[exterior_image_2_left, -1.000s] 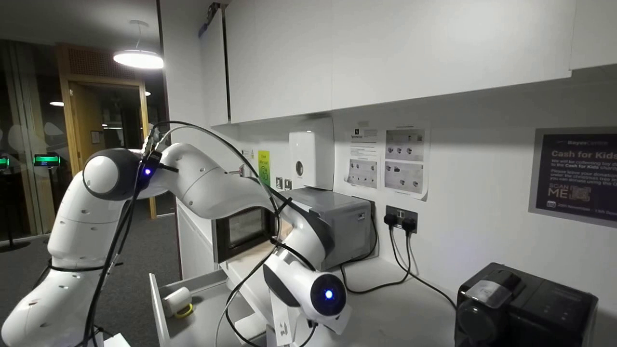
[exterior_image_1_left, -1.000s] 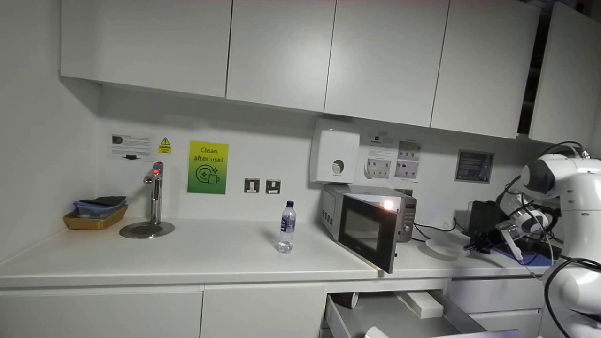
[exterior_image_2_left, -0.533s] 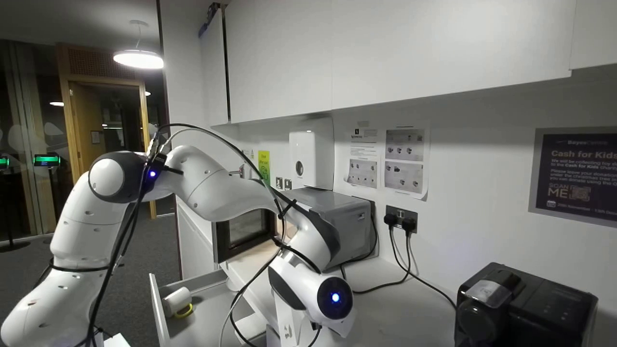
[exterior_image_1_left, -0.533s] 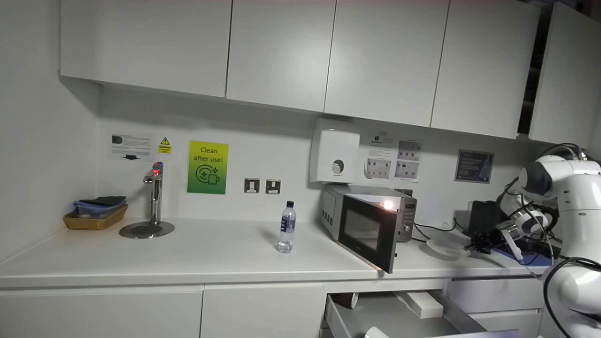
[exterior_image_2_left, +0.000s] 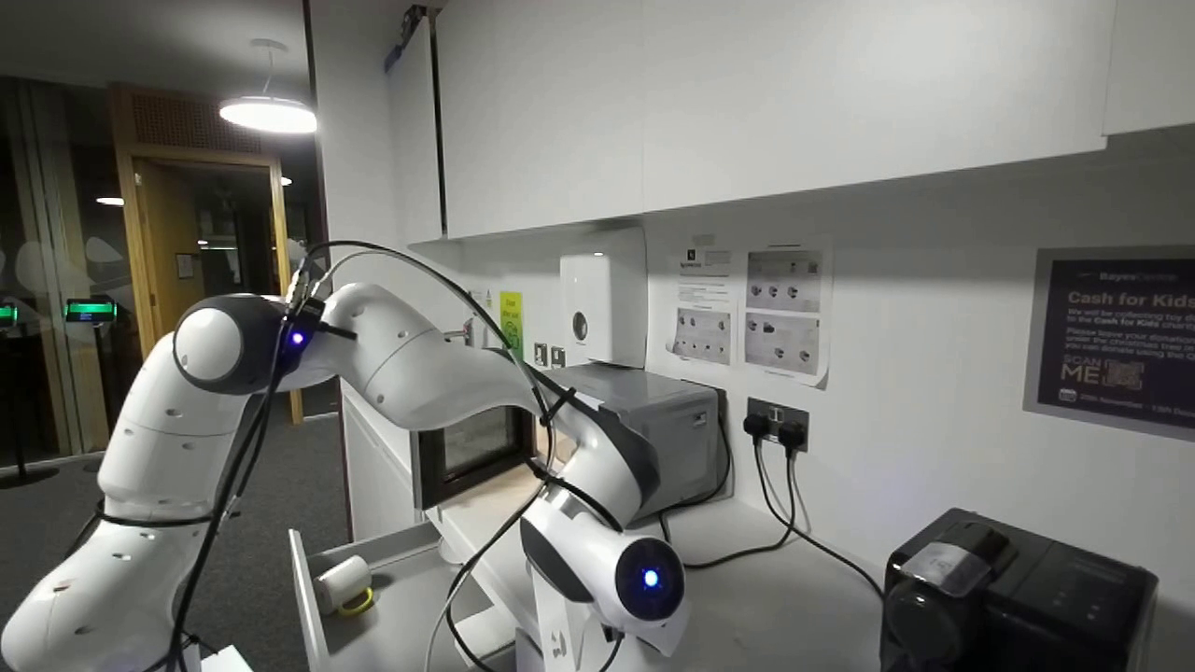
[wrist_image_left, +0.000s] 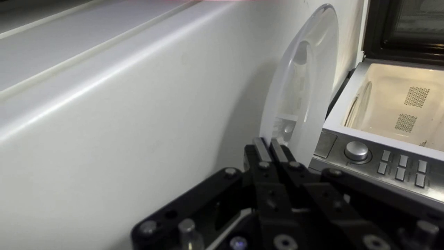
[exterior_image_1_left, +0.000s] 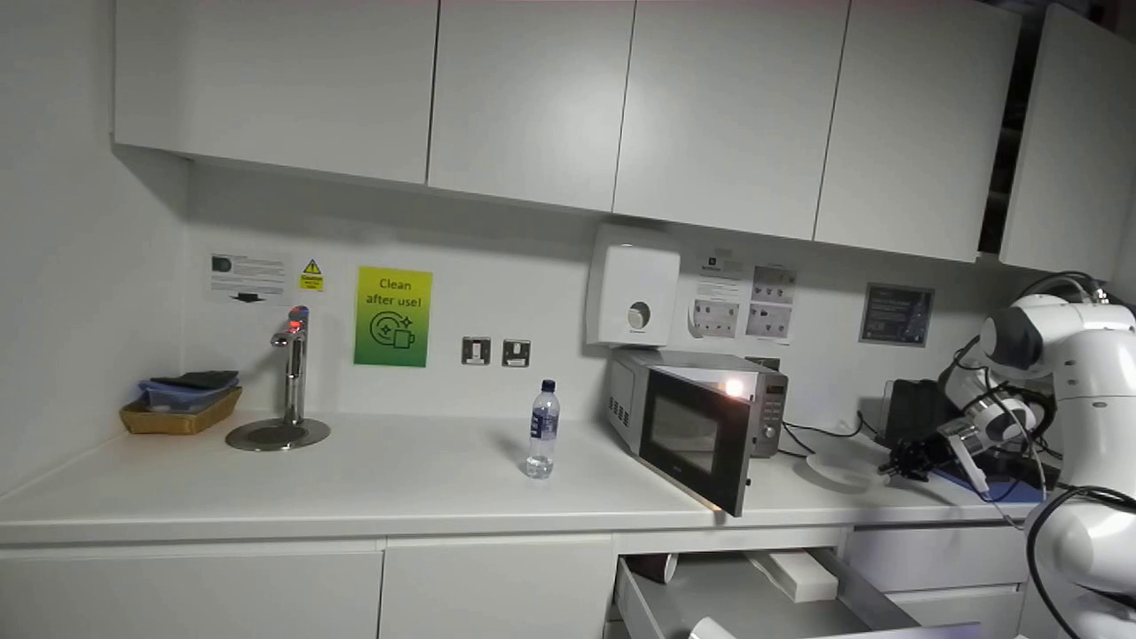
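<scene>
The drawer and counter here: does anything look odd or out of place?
Yes: a white mug lies on its side in the pulled-out drawer, rather than standing upright, and the microwave door stands open. The plate, its rim in the gripper, shows no obvious damage.

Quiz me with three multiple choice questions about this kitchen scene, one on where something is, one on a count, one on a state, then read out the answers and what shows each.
1. Where is the plate?
A. In the basket
B. At the pincer
C. On the floor

2. How many bottles show on the counter?
A. Three
B. Two
C. One

3. How does the microwave door stand?
A. Open
B. Shut
C. Taken off

Answers:
1 B: in the wrist view, its edge meets the closed pincer.
2 C: a single one stands there in an exterior view.
3 A: it is swung outward in an exterior view.
</scene>
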`<move>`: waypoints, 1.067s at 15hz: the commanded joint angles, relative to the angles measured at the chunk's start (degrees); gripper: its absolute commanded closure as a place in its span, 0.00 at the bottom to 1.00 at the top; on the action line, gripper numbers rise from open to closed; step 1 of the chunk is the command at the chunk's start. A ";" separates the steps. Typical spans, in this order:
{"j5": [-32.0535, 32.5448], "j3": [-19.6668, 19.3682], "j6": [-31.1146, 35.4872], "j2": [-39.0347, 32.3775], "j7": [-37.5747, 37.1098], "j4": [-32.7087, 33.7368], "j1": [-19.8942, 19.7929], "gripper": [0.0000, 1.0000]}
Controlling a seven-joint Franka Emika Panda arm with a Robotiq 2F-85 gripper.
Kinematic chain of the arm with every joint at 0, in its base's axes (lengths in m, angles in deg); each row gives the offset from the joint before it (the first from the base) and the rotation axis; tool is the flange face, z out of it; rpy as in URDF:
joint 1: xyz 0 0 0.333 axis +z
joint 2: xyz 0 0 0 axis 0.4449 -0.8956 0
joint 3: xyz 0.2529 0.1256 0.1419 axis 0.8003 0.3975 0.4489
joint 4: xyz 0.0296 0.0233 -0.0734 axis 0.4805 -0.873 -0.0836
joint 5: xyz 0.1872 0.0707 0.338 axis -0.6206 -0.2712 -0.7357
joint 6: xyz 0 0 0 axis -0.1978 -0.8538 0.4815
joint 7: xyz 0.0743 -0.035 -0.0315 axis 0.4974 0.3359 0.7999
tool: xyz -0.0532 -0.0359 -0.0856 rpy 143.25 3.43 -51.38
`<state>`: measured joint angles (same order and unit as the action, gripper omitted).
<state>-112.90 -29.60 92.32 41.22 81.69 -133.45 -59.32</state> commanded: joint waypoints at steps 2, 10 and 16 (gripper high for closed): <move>-1.35 0.98 -0.23 -0.60 -0.34 1.13 -1.33 0.99; -2.39 1.07 -1.25 -2.21 -0.84 3.21 -2.92 0.99; -2.85 1.41 -1.49 -3.73 -0.90 5.50 -4.64 0.99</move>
<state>-114.18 -29.43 92.42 38.96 81.64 -131.06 -61.67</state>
